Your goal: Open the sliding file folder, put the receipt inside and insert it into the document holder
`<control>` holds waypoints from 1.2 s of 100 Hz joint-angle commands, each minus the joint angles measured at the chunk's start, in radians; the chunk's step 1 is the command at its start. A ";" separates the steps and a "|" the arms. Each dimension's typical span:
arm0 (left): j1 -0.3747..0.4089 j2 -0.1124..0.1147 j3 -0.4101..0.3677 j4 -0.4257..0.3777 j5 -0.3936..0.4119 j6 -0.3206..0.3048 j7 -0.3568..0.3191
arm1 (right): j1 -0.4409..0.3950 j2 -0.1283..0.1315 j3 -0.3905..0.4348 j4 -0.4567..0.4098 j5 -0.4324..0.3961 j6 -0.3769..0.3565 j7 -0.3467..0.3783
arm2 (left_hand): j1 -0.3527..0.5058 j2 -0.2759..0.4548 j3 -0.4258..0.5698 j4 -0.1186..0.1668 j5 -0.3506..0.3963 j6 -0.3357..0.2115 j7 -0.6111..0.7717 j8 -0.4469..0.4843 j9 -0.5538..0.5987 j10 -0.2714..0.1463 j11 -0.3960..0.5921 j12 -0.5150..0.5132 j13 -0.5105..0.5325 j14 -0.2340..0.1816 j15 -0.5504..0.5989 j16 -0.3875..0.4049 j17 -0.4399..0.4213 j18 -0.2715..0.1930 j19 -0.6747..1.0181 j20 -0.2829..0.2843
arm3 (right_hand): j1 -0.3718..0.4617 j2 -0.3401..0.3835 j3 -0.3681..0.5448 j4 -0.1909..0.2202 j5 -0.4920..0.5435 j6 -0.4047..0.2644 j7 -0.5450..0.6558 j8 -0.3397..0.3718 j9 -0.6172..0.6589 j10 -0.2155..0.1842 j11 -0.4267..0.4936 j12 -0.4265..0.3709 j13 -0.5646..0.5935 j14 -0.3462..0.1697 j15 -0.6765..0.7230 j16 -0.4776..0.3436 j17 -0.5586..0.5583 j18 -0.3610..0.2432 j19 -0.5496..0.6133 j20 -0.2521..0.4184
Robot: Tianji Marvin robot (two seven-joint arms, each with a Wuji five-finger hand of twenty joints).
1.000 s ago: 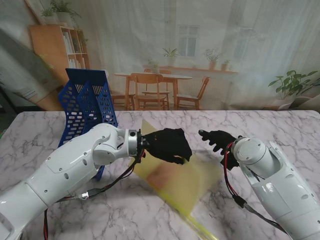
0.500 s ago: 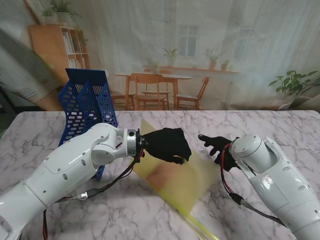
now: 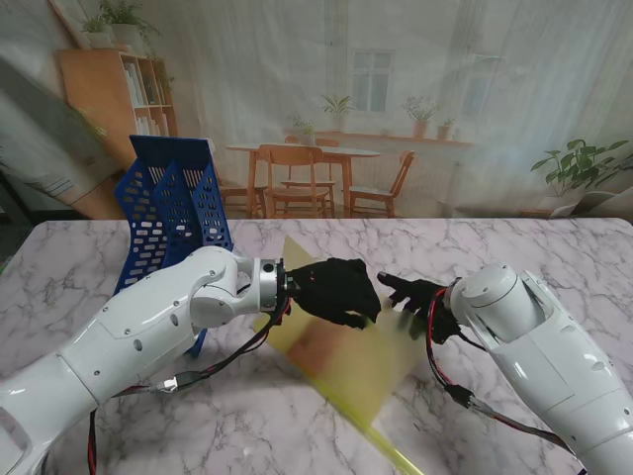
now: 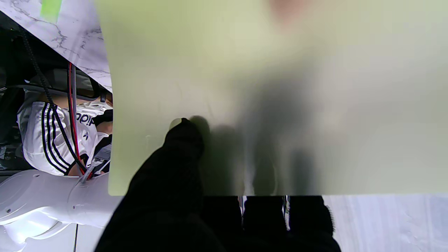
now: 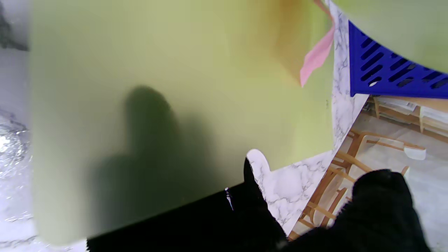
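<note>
A translucent yellow folder [image 3: 361, 361] hangs tilted over the table, its near corner low toward me. My left hand [image 3: 336, 289] is shut on its upper edge; in the left wrist view the thumb [image 4: 182, 147] presses the folder's face [image 4: 245, 87] and the other fingers show as shadows behind it. A pink receipt [image 5: 316, 56] sits inside the folder [image 5: 175, 87], visible as a pinkish patch [image 3: 321, 346]. My right hand [image 3: 420, 302] is at the folder's right edge, fingers spread, some behind the sheet. The blue document holder [image 3: 173, 213] stands far left.
The marble table [image 3: 554, 257] extends all round. The holder's blue perforated wall [image 5: 392, 73] is close beyond the folder in the right wrist view. A yellow-green strip [image 3: 396, 457] runs along the folder's near edge. A person in a striped shirt [image 4: 52, 136] shows past the table edge.
My right hand has moved left and reached the folder's right edge. The left hand, still holding the folder, has stayed almost where it was.
</note>
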 commanded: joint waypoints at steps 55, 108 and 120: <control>-0.080 -0.042 0.112 0.095 -0.064 0.081 -0.017 | -0.140 0.003 0.138 -0.118 0.081 -0.082 0.038 | 0.118 0.159 0.153 0.072 0.160 -0.116 0.382 0.111 -0.033 -0.015 0.015 -0.006 -0.032 -0.007 0.018 -0.002 -0.011 -0.014 -0.012 0.001 | -0.061 -0.025 -0.028 -0.002 0.097 -0.060 -0.093 0.134 -0.394 -0.064 -0.268 -0.144 -0.405 0.020 -0.427 -0.102 -0.420 -0.026 -0.301 -0.089; -0.134 -0.068 0.183 0.153 -0.115 0.139 -0.042 | -0.221 0.015 0.233 -0.122 0.151 -0.211 0.129 | 0.118 0.144 0.163 0.077 0.131 -0.115 0.301 0.054 -0.047 -0.005 -0.002 -0.007 -0.045 -0.001 0.007 -0.003 -0.011 -0.013 -0.012 0.005 | 0.071 -0.372 -0.027 -0.006 -0.086 -0.033 -0.125 0.128 -0.529 -0.097 -0.254 -0.152 -0.422 -0.033 -0.509 -0.126 -0.463 -0.036 -0.399 -0.112; -0.139 -0.070 0.188 0.158 -0.120 0.146 -0.045 | -0.219 0.023 0.229 -0.121 0.131 -0.243 0.151 | 0.118 0.144 0.166 0.077 0.131 -0.113 0.302 0.050 -0.046 -0.004 -0.002 -0.007 -0.045 -0.001 0.007 0.001 -0.008 -0.015 -0.010 0.008 | 0.167 -0.469 -0.013 -0.003 -0.072 -0.012 -0.129 0.114 -0.522 -0.082 -0.238 -0.148 -0.386 -0.040 -0.515 -0.131 -0.428 -0.038 -0.421 -0.122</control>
